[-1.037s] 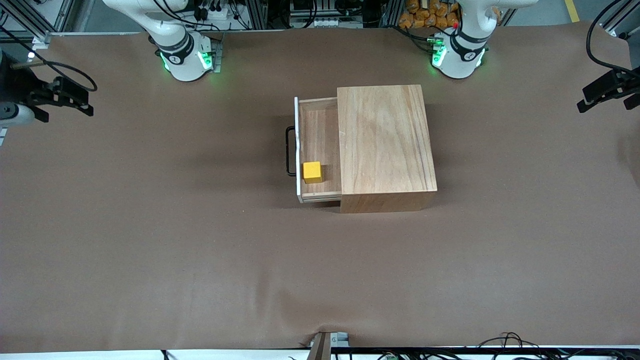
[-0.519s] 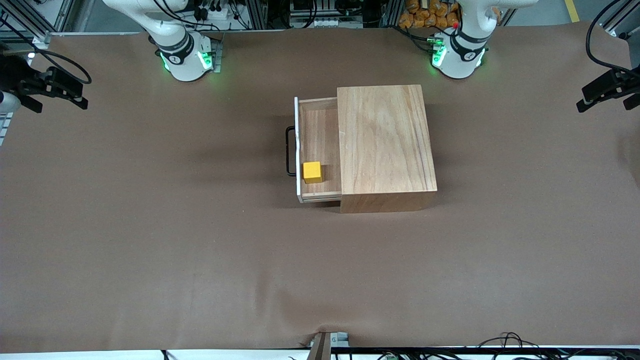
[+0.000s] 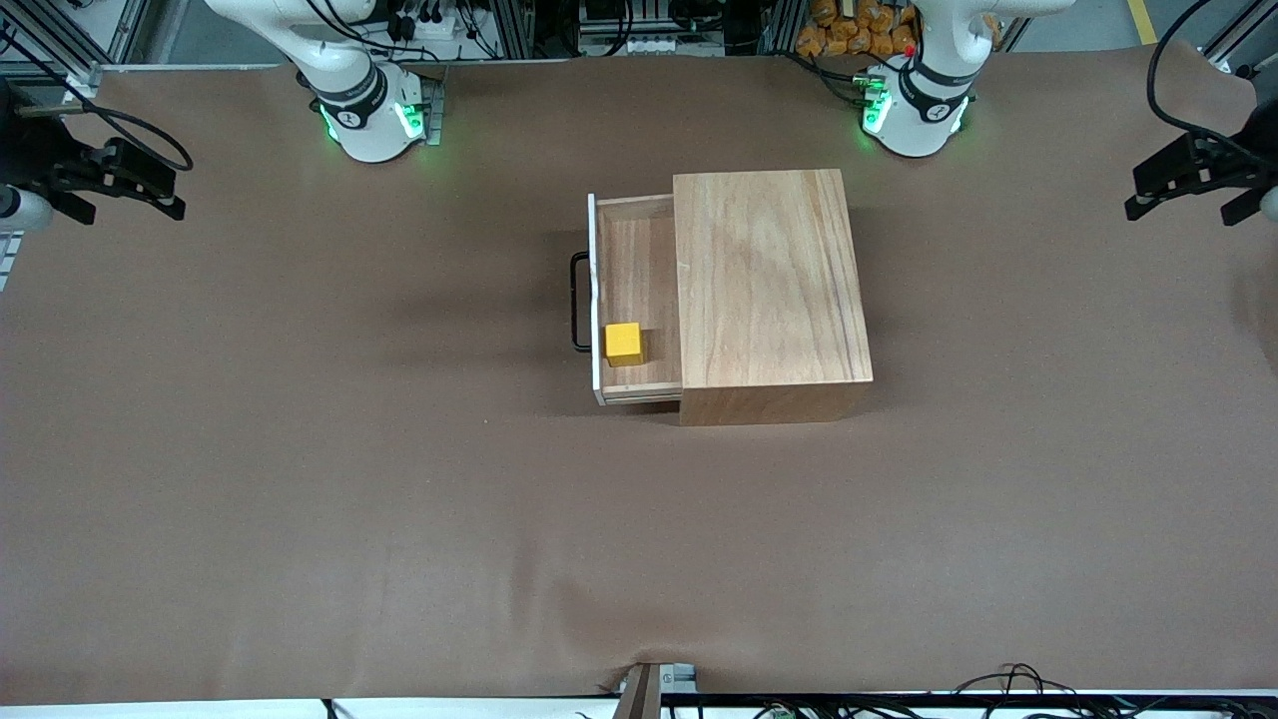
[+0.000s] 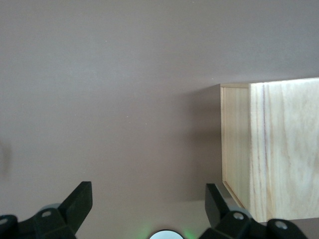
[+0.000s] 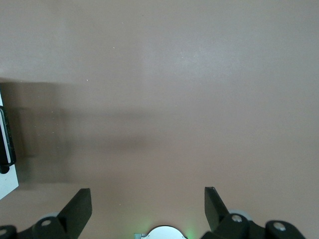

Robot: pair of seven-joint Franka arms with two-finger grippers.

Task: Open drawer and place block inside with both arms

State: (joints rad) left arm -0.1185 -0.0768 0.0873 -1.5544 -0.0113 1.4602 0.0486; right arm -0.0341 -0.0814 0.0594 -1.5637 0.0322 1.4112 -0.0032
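Block [image 3: 623,343]: in the open drawer [image 3: 639,300], at the end nearer the front camera, touching or just beside the front panel.
Handle [image 3: 576,302]: on the drawer front, facing the right arm's end of the table; long axis along the panel.
Cabinet [image 3: 767,290]: mid-table, between the two bases.
Right gripper [image 3: 128,180]: fingers spread wide, empty, over the right arm's table edge, well apart from the handle.
Left gripper [image 3: 1188,180]: fingers wide, empty, over the left arm's edge.
Judgement: block placed; nothing left but waiting.

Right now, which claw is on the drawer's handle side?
The right claw, up at the right arm's end, which the handle faces; the left claw is past the cabinet's closed back.
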